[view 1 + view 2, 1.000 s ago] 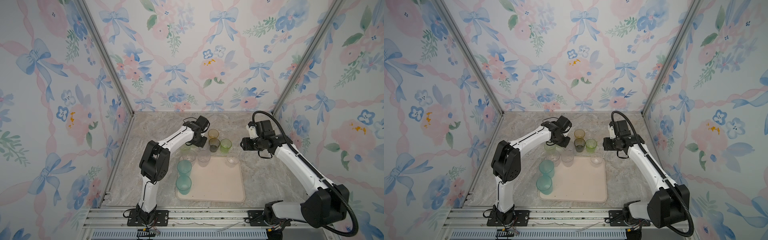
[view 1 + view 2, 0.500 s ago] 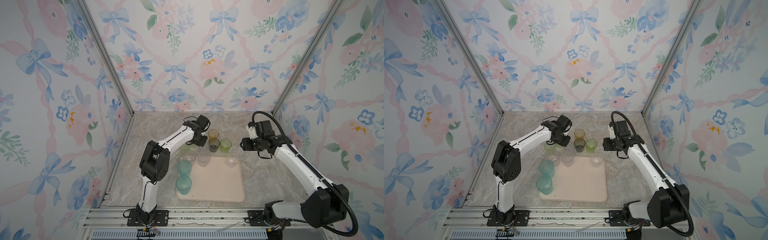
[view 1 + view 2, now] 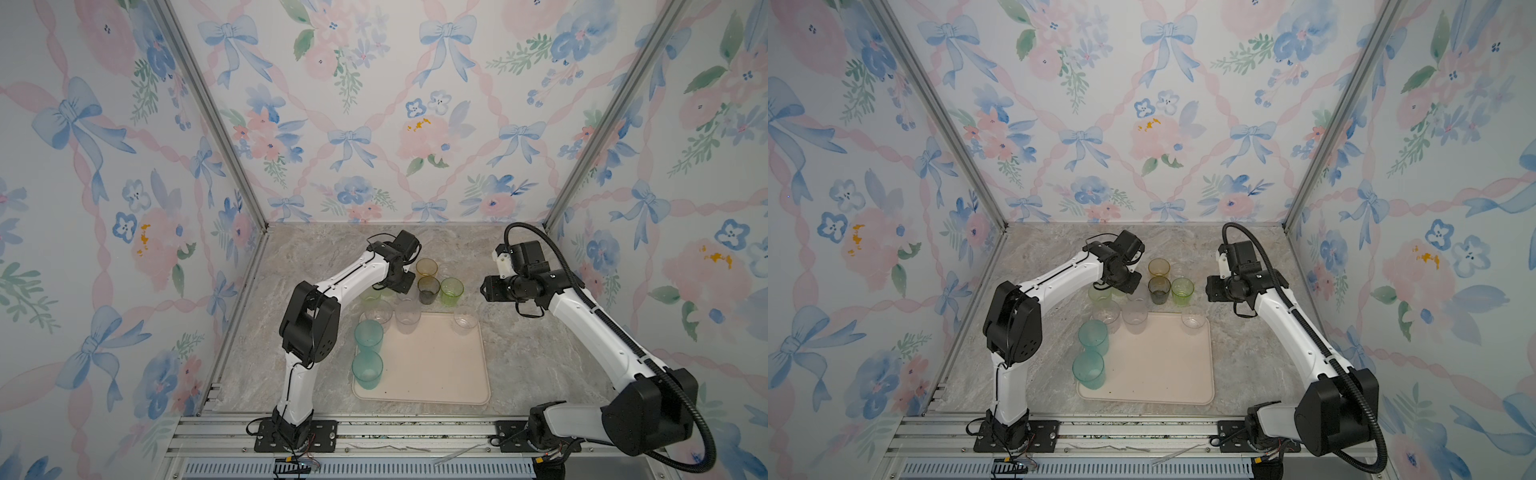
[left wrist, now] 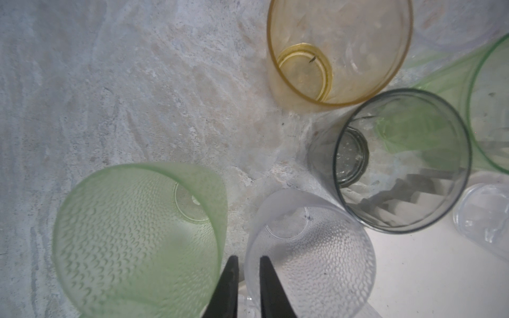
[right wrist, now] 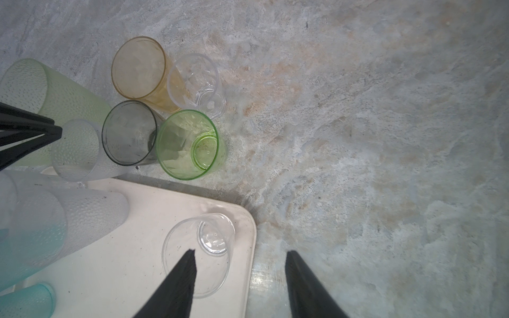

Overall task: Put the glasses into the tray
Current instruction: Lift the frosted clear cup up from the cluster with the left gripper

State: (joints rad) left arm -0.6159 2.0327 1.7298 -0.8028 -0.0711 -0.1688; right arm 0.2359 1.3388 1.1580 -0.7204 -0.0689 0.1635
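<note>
Left gripper (image 4: 248, 258): jaws a sliver apart, empty, tips either side of clear dimpled tumbler's rim, beside tray (image 5: 124, 261). Right gripper (image 5: 239, 252): wide open, empty, above clear tumbler (image 5: 212, 234) in tray corner.

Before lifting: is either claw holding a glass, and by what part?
Right claw open, empty. Left claw straddles the rim of the dimpled clear tumbler; grip unclear.
</note>
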